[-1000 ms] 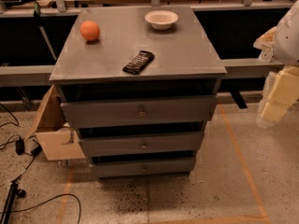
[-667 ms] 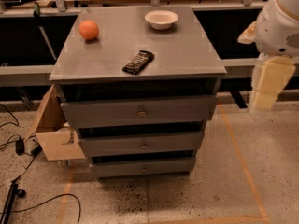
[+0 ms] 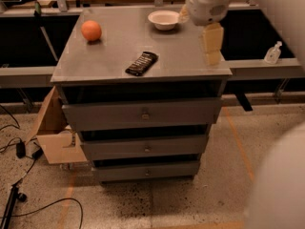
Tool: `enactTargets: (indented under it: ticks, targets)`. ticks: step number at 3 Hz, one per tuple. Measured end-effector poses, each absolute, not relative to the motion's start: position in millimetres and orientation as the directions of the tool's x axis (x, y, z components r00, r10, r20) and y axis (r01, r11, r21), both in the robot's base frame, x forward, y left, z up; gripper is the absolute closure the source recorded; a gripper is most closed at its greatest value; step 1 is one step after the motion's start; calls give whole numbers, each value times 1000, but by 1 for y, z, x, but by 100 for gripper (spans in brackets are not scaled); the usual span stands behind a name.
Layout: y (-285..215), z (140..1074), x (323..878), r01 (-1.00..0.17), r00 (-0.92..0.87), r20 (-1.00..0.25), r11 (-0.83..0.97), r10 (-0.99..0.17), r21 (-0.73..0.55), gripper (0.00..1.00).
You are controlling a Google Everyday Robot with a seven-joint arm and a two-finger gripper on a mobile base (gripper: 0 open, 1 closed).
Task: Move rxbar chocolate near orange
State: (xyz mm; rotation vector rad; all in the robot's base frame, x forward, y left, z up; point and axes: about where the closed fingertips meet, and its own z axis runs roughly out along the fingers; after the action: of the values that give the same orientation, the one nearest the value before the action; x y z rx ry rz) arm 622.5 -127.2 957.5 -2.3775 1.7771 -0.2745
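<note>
The grey metal cabinet (image 3: 143, 113) with three drawers fills the middle, and its flat top is the surface. My white arm (image 3: 208, 4) comes in from the far right. An open brown cardboard box (image 3: 52, 132) sits on the floor at the cabinet's left. My jaws hang over the right side of the surface, just right of the white round bowl (image 3: 163, 19); they are spread wide. The rxbar chocolate (image 3: 141, 63), a slim bar in a dark wrapper, lies flat at the near middle, well apart from the round bright orange (image 3: 91, 30) at the far left.
</note>
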Motion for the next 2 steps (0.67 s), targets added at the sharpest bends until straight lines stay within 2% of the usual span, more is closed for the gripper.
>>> enactTargets:
  ticks: [1, 2]
  targets:
    - [-92, 953, 667, -880, 382, 58, -382, -922, -283, 0]
    - [-91, 954, 671, -874, 377, 57, -376, -924, -307, 0]
